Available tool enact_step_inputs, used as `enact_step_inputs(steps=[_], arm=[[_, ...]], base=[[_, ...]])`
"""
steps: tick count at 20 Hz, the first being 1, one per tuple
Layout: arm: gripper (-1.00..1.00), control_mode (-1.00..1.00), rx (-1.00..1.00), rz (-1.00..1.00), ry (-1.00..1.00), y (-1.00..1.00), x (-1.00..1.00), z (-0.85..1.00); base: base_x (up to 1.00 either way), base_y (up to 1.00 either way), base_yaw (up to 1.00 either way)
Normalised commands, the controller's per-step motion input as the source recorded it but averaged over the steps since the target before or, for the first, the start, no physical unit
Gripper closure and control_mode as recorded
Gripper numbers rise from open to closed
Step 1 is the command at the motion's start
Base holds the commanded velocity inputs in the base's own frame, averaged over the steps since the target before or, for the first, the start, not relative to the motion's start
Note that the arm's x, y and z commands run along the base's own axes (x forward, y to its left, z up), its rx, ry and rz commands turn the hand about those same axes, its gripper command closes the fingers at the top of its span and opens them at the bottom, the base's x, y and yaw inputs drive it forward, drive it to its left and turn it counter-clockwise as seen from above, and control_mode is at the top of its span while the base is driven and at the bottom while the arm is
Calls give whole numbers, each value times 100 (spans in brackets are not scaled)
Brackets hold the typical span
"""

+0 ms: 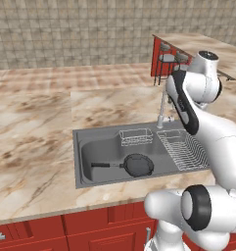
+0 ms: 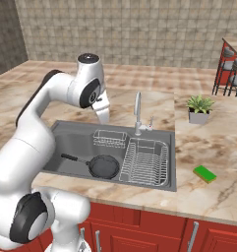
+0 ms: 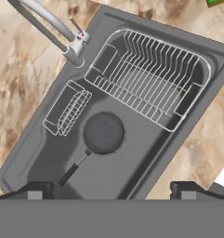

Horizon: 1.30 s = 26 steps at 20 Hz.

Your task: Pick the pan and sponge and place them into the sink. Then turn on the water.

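I am observing the small round black frying pan (image 2: pixel 103 166) with its long straight handle lying flat on the floor of the large rectangular dark grey metal sink (image 2: pixel 66 142), just beside the ribbed wire draining rack (image 2: pixel 145 162) and in front of the small wire basket (image 2: pixel 110 138). The small bright green rectangular sponge (image 2: pixel 205 173) is resting on the marble tabletop (image 2: pixel 208 147), right of the sink, near the front edge. My pincer (image 3: pixel 112 191) is hovering above the basin with its tips spread wide, grasping nothing. The tall curved silver faucet (image 2: pixel 137 114) is standing at the sink's rear rim. A green potted plant (image 2: pixel 199 109) is sitting behind the sponge.
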Motion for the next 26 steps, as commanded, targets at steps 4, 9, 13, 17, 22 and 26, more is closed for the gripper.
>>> enact_step_inputs(steps=[4, 9, 13, 17, 22, 26], arm=[[-100, -100, -3, 10, 0, -39, -10, 1], [-100, -100, -6, 8, 1, -40, -4, 8], [-100, -100, -9, 11, 0, -28, -1, 14], [-100, -100, -10, 12, 1, -24, 0, 13], [-100, -100, -7, 14, 2, -23, 0, 11], [-100, -100, -5, 15, 2, -22, 0, 9]], base=[[0, 0, 0], [0, 0, 0], [0, 0, 0], [0, 0, 0], [0, 0, 0], [0, 0, 0]])
